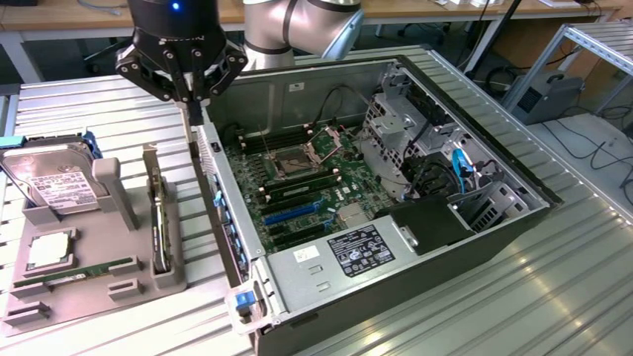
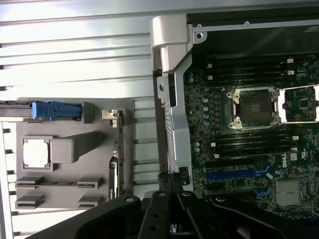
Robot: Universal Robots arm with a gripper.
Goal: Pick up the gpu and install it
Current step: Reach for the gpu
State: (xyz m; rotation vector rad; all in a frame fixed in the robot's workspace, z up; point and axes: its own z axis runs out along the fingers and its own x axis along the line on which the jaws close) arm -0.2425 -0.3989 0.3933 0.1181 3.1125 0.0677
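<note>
GPU point(image 1: 156, 215) sits upright in rack point(image 1: 124, 196) on bench point(image 1: 89, 111), untouched. Fingers point(image 1: 195, 105) shut, empty, above case point(image 1: 219, 193) wall. Risk: dropping w/o opening = clips wall or card.

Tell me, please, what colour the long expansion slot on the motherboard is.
The long expansion slot is blue, shown best in the wrist view.

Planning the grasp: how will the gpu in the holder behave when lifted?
Probably stiff: the gpu is a thin flat board. Standing on edge in its holder, it may tip if pushed sideways. Its narrow top edge likely gives little to grip.
</note>
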